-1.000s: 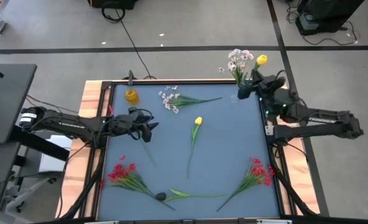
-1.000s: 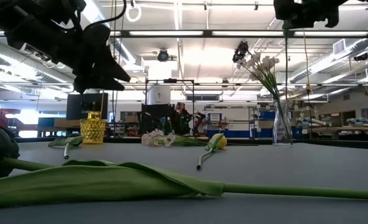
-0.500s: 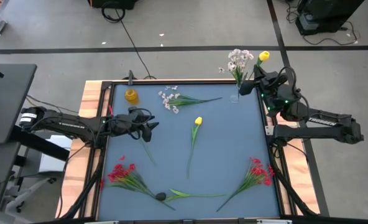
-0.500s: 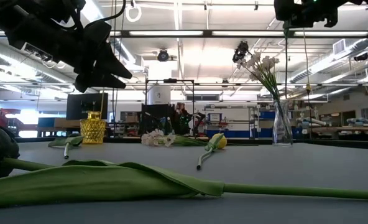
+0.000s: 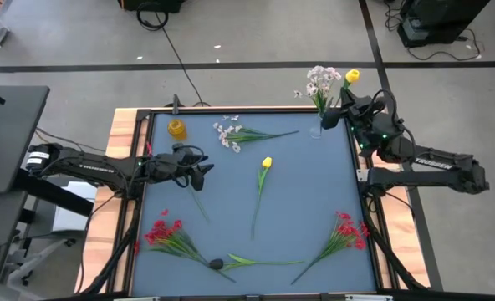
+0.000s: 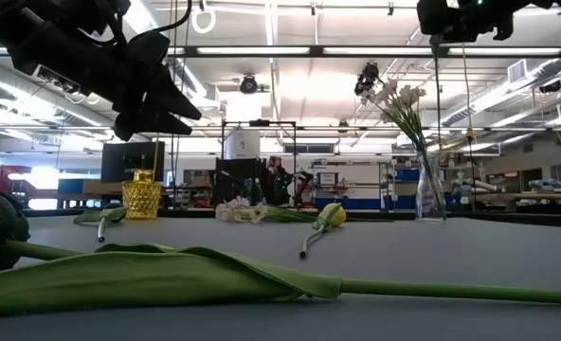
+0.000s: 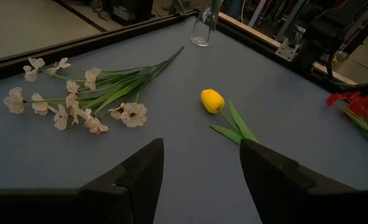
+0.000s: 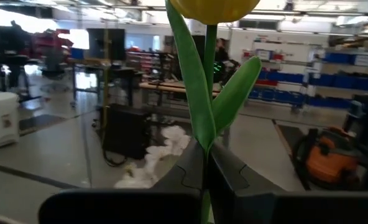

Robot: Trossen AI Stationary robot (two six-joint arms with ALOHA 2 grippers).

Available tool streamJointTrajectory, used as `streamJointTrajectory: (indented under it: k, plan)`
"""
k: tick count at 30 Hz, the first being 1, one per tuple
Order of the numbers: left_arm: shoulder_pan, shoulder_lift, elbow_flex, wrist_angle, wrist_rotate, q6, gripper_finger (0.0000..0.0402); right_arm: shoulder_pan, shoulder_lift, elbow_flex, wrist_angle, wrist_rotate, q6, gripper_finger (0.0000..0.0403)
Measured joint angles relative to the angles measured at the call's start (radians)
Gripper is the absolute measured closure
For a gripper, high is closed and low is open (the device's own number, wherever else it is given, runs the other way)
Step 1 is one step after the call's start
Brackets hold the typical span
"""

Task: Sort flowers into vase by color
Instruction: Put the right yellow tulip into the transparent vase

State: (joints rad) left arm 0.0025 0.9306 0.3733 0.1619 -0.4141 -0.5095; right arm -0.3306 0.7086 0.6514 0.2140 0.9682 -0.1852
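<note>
two end effectors in play here. the right end effector [image 5: 345, 114] is up at the far right corner of the surface [image 5: 314, 192], right beside the clear vase [image 5: 316, 129], and it's clamped on the stem of a yellow tulip [image 5: 352, 77], bloom pointing up and away from the surface. the right wrist view shows it best: both fingers [image 8: 187, 171] pinched together on the green stem with the leaves sticking up above them. that tulip is next to the white spray [image 5: 321, 81] already standing in the vase, and i can't tell if its stem is inside the vase.

the left end effector [image 5: 204, 170] hangs over the left side of the surface, holding nothing, fingers [image 7: 140, 177] spread wide as seen in its wrist view. it's apart from every flower.

lying flat on the surface:
- white blossoms [image 5: 229, 134] near the far edge, stems pointing right toward the vase
- second yellow tulip [image 5: 267, 163] around the middle, stem running toward the near edge
- red bunch [image 5: 163, 232] in the near left corner
- another red bunch [image 5: 349, 228] in the near right corner
- dark bloom [image 5: 217, 264] at the near edge with its long stem going right

small yellow vase [image 5: 176, 129] sits at the far left corner, nothing in it that i can see.
</note>
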Motion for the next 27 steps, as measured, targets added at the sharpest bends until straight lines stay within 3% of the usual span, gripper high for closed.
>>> streamJointTrajectory:
  k: [12,18,22,27]
  plan:
    - [0.0,0.0,0.0,0.0,0.0,-0.003,0.0184,-0.073,0.004,0.0,0.055,-0.082,0.012,0.0388]
    - [0.0,0.0,0.0,0.0,0.0,-0.004,0.0184,-0.089,0.052,0.0,0.002,-0.083,0.077,0.0385]
    - [0.0,0.0,0.0,0.0,0.0,-0.004,0.0184,-0.093,0.087,0.0,-0.005,-0.073,0.097,0.0362]
    - [0.0,0.0,0.0,0.002,0.0,-0.048,0.0184,-0.093,0.09,0.0,-0.069,-0.065,0.184,0.0298]
